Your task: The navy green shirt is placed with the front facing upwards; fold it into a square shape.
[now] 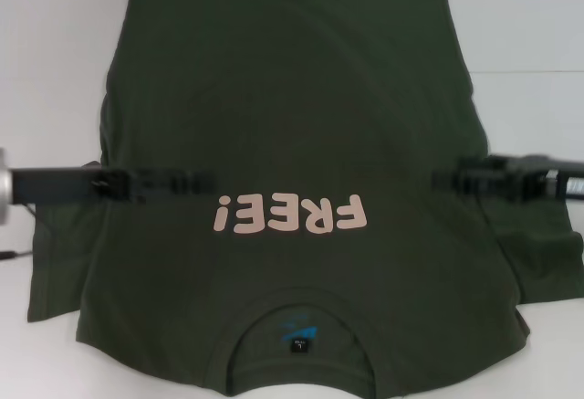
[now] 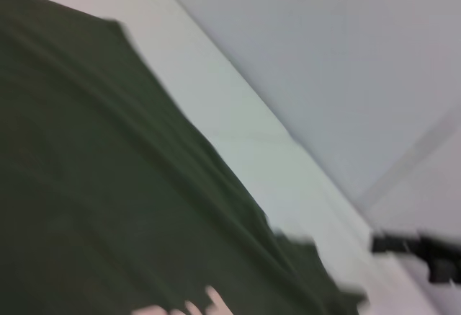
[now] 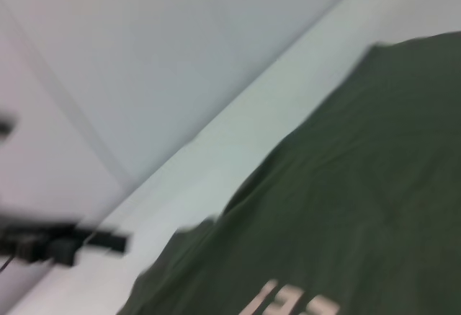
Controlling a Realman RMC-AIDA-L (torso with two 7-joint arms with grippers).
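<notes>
The navy green shirt [image 1: 292,116] lies flat on the white table with its front up. Its ribbed collar [image 1: 301,326] with the blue print is nearest me, and the pink "FREE!" lettering [image 1: 290,214] reads upside down. My left gripper [image 1: 199,183] reaches in from the left, over the shirt's chest beside the lettering. My right gripper [image 1: 445,180] reaches in from the right, over the shirt's other side at the same height. The left wrist view shows the shirt [image 2: 108,185] and the right gripper [image 2: 421,251] far off. The right wrist view shows the shirt [image 3: 346,185] and the left gripper [image 3: 61,243].
The white table [image 1: 529,70] shows around the shirt. The short sleeves spread out at the left [image 1: 55,262] and right [image 1: 547,253]. A cable [image 1: 11,255] lies at the left edge. A pale wall [image 3: 144,55] rises behind the table.
</notes>
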